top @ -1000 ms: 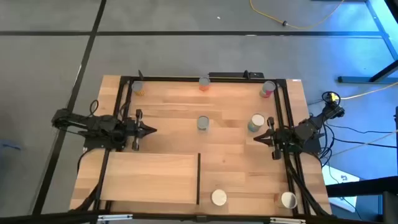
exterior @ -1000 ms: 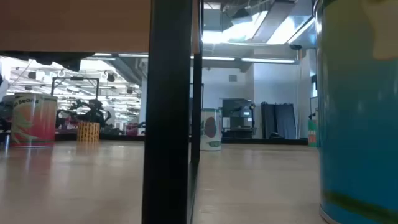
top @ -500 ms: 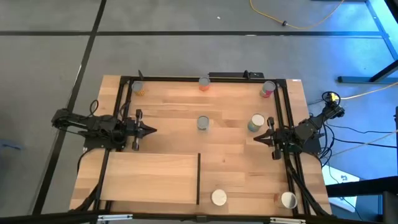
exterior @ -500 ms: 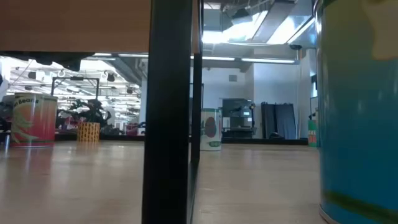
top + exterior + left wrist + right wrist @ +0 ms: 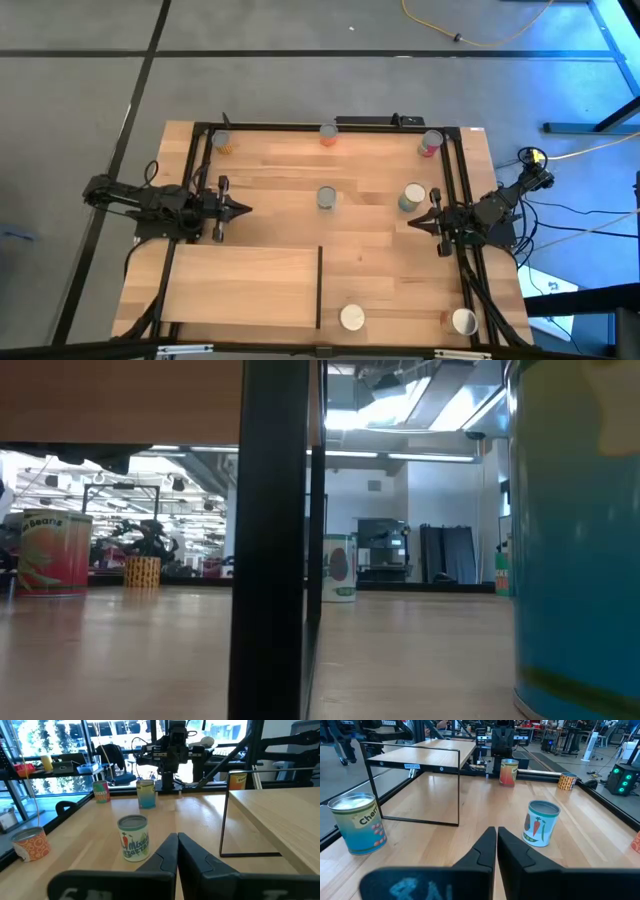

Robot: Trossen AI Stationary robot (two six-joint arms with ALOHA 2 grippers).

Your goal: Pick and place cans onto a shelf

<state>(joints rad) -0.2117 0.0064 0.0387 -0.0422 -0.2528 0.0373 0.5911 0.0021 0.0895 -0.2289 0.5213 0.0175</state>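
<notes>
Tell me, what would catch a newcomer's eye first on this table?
Probably the two dark arms facing each other from opposite sides, the left gripper and right gripper both empty with fingers together. Between them, cans stand scattered over the wooden tabletop. A raised light-wood shelf fills the near left corner.

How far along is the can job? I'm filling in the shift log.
Done: nothing; the shelf has a bare top. In hand: nothing; the left gripper and right gripper are shut and empty. Left: all eight visible cans stand on the tabletop, so every placement remains.
</notes>
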